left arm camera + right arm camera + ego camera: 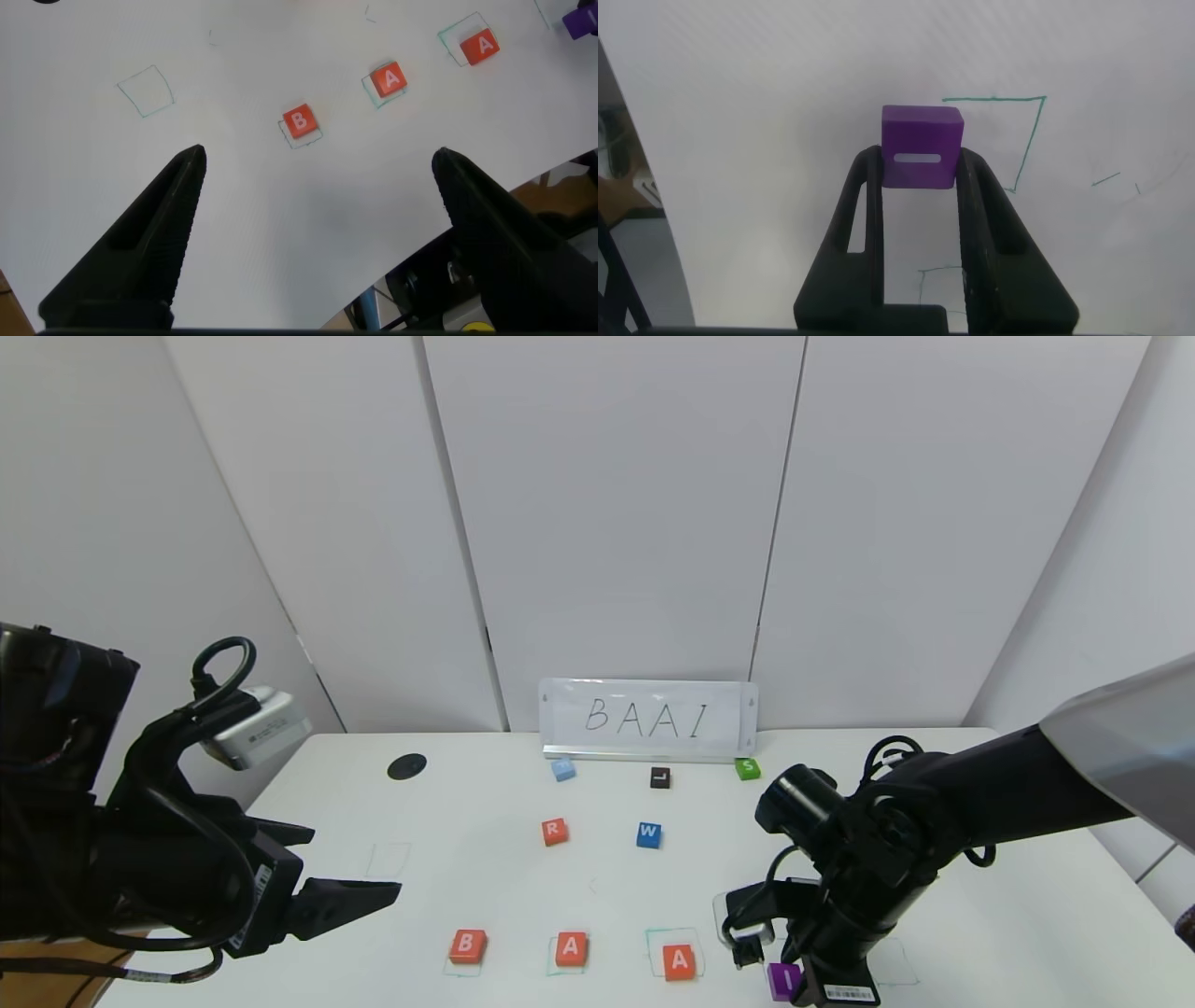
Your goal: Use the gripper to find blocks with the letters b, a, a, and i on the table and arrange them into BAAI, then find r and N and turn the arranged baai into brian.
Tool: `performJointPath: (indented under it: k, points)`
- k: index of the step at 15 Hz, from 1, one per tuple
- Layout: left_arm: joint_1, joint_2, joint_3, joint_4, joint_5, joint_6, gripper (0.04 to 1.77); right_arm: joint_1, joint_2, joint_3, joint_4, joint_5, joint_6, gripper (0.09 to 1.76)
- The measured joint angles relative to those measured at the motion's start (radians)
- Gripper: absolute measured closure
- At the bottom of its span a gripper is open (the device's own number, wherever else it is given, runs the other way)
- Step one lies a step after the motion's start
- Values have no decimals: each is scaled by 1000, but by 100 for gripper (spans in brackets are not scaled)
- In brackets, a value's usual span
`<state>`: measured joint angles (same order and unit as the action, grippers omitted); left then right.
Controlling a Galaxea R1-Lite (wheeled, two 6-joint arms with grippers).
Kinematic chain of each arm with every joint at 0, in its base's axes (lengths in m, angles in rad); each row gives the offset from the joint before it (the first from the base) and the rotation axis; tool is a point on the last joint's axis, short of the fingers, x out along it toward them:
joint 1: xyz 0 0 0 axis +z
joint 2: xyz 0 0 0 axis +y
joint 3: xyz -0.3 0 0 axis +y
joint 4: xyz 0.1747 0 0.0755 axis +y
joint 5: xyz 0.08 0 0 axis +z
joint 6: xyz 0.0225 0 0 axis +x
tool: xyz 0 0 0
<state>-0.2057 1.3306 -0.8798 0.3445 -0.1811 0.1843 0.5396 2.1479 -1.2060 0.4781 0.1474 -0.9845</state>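
Right gripper (920,177): fingers closed on the purple I block (922,147), a matte cube; the head and right wrist views show the grip. Beside it, orange-red blocks (570,948) B, A, A in green outlines on the white table (485,887). Left gripper (313,191) wide open, holding nothing.

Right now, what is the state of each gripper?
Left gripper: open, holding nothing, above the table.
Right gripper: shut on the purple I block.

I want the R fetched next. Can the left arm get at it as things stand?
Probably yes: the left gripper hangs open and empty, and bare table lies between it and the R block.
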Motion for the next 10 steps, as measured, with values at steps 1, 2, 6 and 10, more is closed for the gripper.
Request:
performJointPath:
  k: [1,2,6,10]
  points:
    - [0,1,0,0,0,1,9,-5,3,-1,0,0,-8,133]
    - [0,2,0,0,0,4,9,-11,7,-3,-2,-1,-13,133]
    - [-1,3,1,0,0,6,9,-28,25,-13,-33,-2,-34,133]
    - [-1,1,1,0,-1,6,9,-36,39,-13,-43,-8,-39,133]
